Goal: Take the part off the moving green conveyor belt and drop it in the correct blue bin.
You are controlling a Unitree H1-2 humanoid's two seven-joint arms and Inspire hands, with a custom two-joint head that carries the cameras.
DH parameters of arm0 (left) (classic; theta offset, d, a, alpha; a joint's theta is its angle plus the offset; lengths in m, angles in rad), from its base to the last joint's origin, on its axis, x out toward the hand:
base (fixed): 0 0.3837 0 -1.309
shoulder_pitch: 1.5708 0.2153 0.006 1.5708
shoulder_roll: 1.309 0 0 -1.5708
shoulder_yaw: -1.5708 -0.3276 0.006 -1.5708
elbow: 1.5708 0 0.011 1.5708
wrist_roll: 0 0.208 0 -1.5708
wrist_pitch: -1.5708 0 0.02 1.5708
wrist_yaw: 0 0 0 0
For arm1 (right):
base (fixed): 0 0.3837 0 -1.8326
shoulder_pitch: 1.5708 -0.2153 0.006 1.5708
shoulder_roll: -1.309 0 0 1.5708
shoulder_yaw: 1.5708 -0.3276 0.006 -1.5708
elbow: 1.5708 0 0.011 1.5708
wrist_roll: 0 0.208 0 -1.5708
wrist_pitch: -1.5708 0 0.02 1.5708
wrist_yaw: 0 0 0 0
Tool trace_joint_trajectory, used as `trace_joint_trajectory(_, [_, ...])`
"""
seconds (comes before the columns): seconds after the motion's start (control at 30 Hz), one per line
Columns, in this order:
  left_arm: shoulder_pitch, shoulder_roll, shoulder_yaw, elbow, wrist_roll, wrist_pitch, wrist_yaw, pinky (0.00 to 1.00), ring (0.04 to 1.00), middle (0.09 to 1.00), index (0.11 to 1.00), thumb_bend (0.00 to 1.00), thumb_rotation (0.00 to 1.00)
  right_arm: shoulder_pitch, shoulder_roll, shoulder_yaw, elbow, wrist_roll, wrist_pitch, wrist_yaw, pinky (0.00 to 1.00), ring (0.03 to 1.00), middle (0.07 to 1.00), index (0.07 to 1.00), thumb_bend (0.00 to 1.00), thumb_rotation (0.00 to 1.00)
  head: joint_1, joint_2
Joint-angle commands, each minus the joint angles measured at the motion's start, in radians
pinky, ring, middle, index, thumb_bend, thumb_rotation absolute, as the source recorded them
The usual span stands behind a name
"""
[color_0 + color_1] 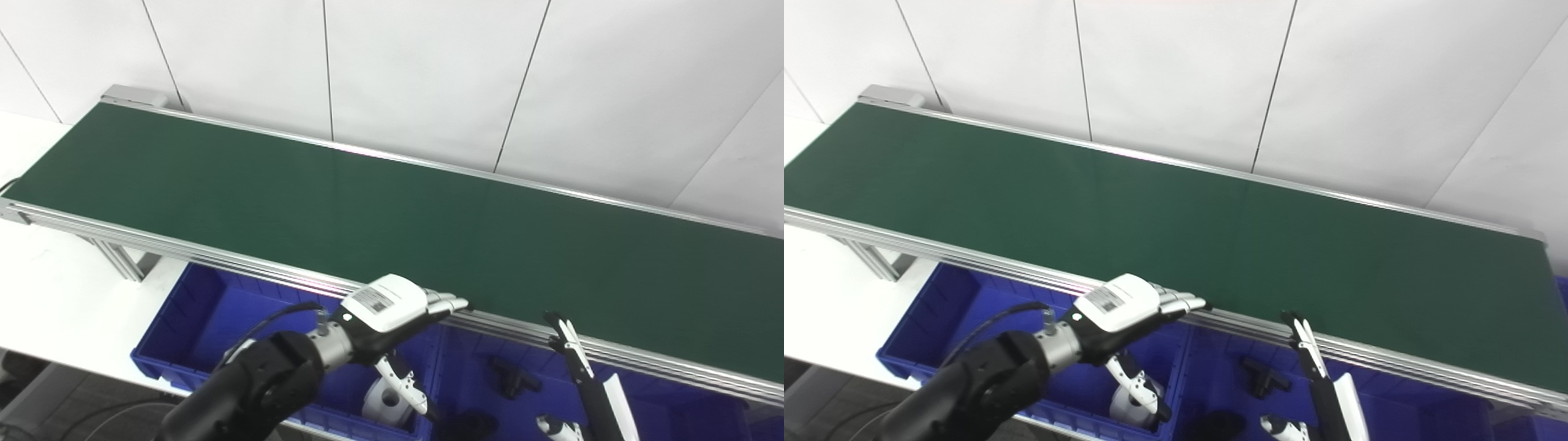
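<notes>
- left hand (392,306) hovers released, fingers straight, over the blue bin (202,318) by the green belt (392,208).
- right hand (579,361) at 5 o'clock, grip state unclear.

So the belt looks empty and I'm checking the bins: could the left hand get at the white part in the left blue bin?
Probably yes: the left hand hangs open above the white part, with nothing between.

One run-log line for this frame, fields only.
belt: no part visible | left robot hand: open, at belt's near rail | right robot hand: open | bins: hold parts
</notes>
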Motion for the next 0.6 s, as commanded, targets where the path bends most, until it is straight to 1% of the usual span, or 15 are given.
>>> trace_joint_trajectory(0.0, [0.056, -0.061, 0.109, -0.048, -0.266, -0.007, 0.098, 0.81, 0.930, 0.960, 0.955, 0.91, 0.70, 0.008, 0.049, -0.026, -0.063, 0.041, 0.034, 0.013, 0.91, 0.974, 0.988, 0.951, 0.97, 0.98, -0.062, 0.006])
trace_joint_trajectory(0.03, [0.072, -0.086, 0.144, -0.040, -0.342, -0.018, 0.117, 0.81, 0.938, 0.969, 0.963, 0.90, 0.72, 0.013, 0.065, -0.029, -0.074, 0.046, 0.058, 0.017, 0.92, 0.975, 0.988, 0.953, 0.98, 0.99, -0.086, 0.008])
trace_joint_trajectory(0.07, [0.085, -0.108, 0.176, -0.028, -0.405, -0.037, 0.137, 0.85, 0.959, 0.990, 0.982, 0.88, 0.77, 0.018, 0.081, -0.033, -0.084, 0.060, 0.082, 0.022, 0.92, 0.976, 0.995, 0.959, 0.97, 1.00, -0.110, 0.011])
trace_joint_trajectory(0.13, [0.102, -0.146, 0.230, 0.001, -0.485, -0.078, 0.178, 0.88, 0.964, 0.995, 0.994, 0.85, 0.81, 0.029, 0.114, -0.042, -0.108, 0.085, 0.140, 0.028, 0.91, 0.972, 1.000, 0.971, 0.98, 1.00, -0.153, 0.016])
trace_joint_trajectory(0.17, [0.106, -0.153, 0.247, 0.010, -0.504, -0.092, 0.187, 0.88, 0.964, 0.995, 0.995, 0.85, 0.81, 0.033, 0.127, -0.045, -0.118, 0.089, 0.161, 0.031, 0.91, 0.971, 1.000, 0.972, 0.98, 1.00, -0.174, 0.021])
trace_joint_trajectory(0.2, [0.108, -0.153, 0.272, 0.044, -0.537, -0.130, 0.199, 0.88, 0.965, 0.994, 0.997, 0.85, 0.81, 0.040, 0.148, -0.051, -0.132, 0.096, 0.192, 0.030, 0.91, 0.971, 1.000, 0.973, 0.98, 1.00, -0.215, 0.029])
trace_joint_trajectory(0.23, [0.109, -0.151, 0.288, 0.070, -0.560, -0.158, 0.205, 0.91, 0.982, 0.997, 0.999, 0.84, 0.84, 0.045, 0.163, -0.056, -0.142, 0.100, 0.213, 0.032, 0.91, 0.973, 1.000, 0.987, 0.95, 1.00, -0.215, 0.029])
trace_joint_trajectory(0.27, [0.114, -0.151, 0.310, 0.093, -0.573, -0.175, 0.223, 0.92, 0.991, 0.999, 1.000, 0.84, 0.85, 0.052, 0.181, -0.062, -0.153, 0.113, 0.240, 0.035, 0.91, 0.974, 1.000, 0.993, 0.94, 1.00, -0.253, 0.037])
trace_joint_trajectory(0.3, [0.118, -0.152, 0.325, 0.108, -0.580, -0.186, 0.235, 0.93, 0.997, 1.000, 1.000, 0.86, 0.88, 0.056, 0.194, -0.067, -0.162, 0.121, 0.259, 0.038, 0.94, 0.990, 1.000, 0.998, 0.93, 1.00, -0.260, 0.039])
trace_joint_trajectory(0.33, [0.122, -0.155, 0.342, 0.123, -0.598, -0.194, 0.246, 0.93, 0.999, 1.000, 1.000, 0.87, 0.88, 0.059, 0.207, -0.071, -0.168, 0.130, 0.274, 0.041, 0.95, 0.995, 1.000, 0.999, 0.92, 1.00, -0.293, 0.047])
trace_joint_trajectory(0.4, [0.126, -0.162, 0.365, 0.151, -0.630, -0.195, 0.261, 0.97, 1.000, 1.000, 1.000, 0.83, 0.88, 0.061, 0.224, -0.076, -0.171, 0.129, 0.287, 0.045, 0.99, 0.999, 1.000, 1.000, 0.92, 1.00, -0.318, 0.052])
trace_joint_trajectory(0.47, [0.126, -0.165, 0.374, 0.171, -0.649, -0.196, 0.269, 1.00, 1.000, 1.000, 1.000, 0.84, 0.88, 0.061, 0.231, -0.078, -0.167, 0.111, 0.286, 0.045, 1.00, 1.000, 1.000, 1.000, 0.92, 1.00, -0.331, 0.051])
trace_joint_trajectory(0.53, [0.120, -0.178, 0.376, 0.203, -0.672, -0.206, 0.281, 1.00, 1.000, 1.000, 1.000, 0.86, 0.88, 0.062, 0.234, -0.082, -0.153, 0.092, 0.268, 0.041, 1.00, 1.000, 1.000, 1.000, 0.93, 1.00, -0.336, 0.046])
trace_joint_trajectory(0.57, [0.118, -0.180, 0.374, 0.221, -0.665, -0.225, 0.288, 1.00, 1.000, 1.000, 1.000, 0.87, 0.87, 0.064, 0.234, -0.085, -0.145, 0.087, 0.257, 0.041, 1.00, 1.000, 1.000, 1.000, 0.93, 1.00, -0.335, 0.040])
